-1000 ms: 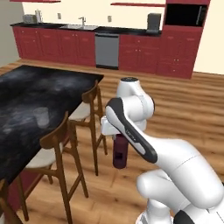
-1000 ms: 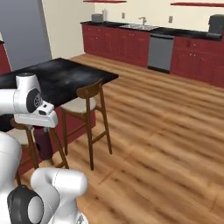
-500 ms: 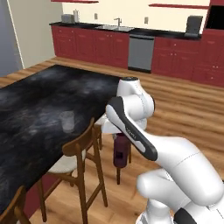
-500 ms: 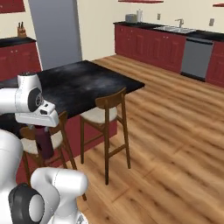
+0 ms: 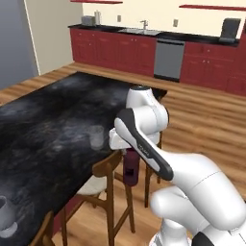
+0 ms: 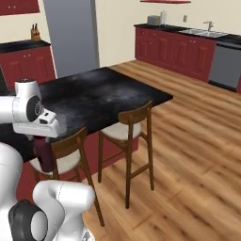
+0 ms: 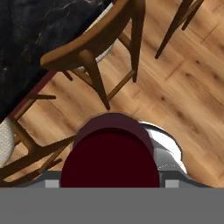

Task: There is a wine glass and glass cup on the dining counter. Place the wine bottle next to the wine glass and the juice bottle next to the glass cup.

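A: Step in hand?
B: Carrying the juice bottle (image 5: 130, 169) toward the dining counter (image 5: 43, 129). Hangs upright below the gripper (image 5: 126, 150) at centre frame in the left base view, above a wooden stool (image 5: 103, 185), beside the counter's edge and not yet over the top.

A: Fingers?
B: Closed on the bottle's upper part, judging by how it hangs free of any support; dark red cap (image 7: 110, 158) at bottom centre of the hand view, with wood floor (image 7: 183, 87) and chair back (image 7: 87, 43) beyond. Fingertips show on either side of the bottle.

A: Targets?
B: Glass cup (image 5: 97, 137) just left of centre on the black top, near the bottle. Wine glass (image 5: 6, 216) at lower left corner, well apart from the cup.

A: Next move?
B: Probably lifting clear of the counter edge, moving left over the top, then setting down just beside the cup without touching it. Wine bottle's step cannot be judged from here.
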